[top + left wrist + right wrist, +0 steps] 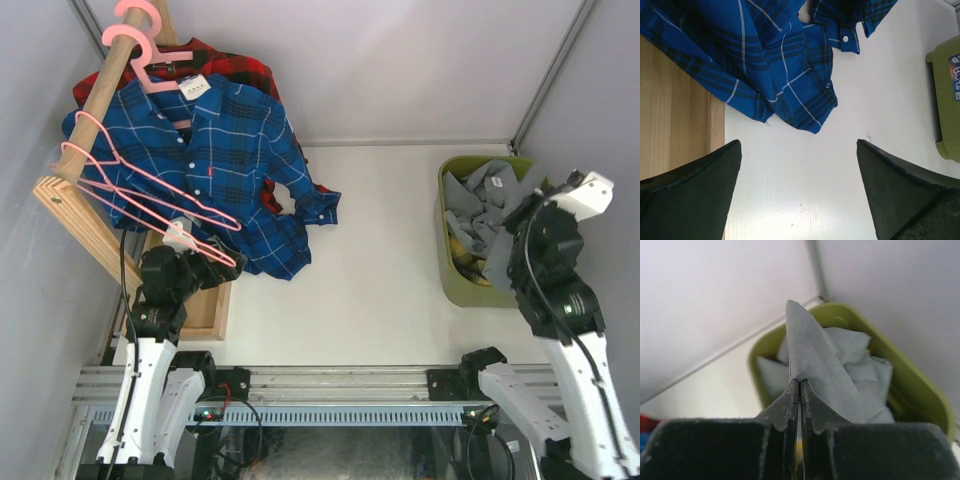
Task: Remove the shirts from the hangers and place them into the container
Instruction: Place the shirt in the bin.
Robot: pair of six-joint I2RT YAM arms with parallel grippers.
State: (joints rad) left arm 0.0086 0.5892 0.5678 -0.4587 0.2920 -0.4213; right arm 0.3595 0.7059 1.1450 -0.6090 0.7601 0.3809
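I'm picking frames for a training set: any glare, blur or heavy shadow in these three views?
Top view: evenly lit and mostly sharp, but the right gripper and the grey shirt it holds are blurred; hardly any shadow. Left wrist view: glare on the table between the open left gripper and its dark fingers; the blue shirt is crisp. Right wrist view: the shut right gripper, pinching the grey shirt, is dark and soft; the bin is slightly blurred.

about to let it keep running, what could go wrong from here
1. The right gripper is shut on a fold of the grey shirt above the bin; moving off without opening could drag it out.
2. The open left gripper sits by the hem of the blue shirt, with empty hangers close; a pull could snag them.
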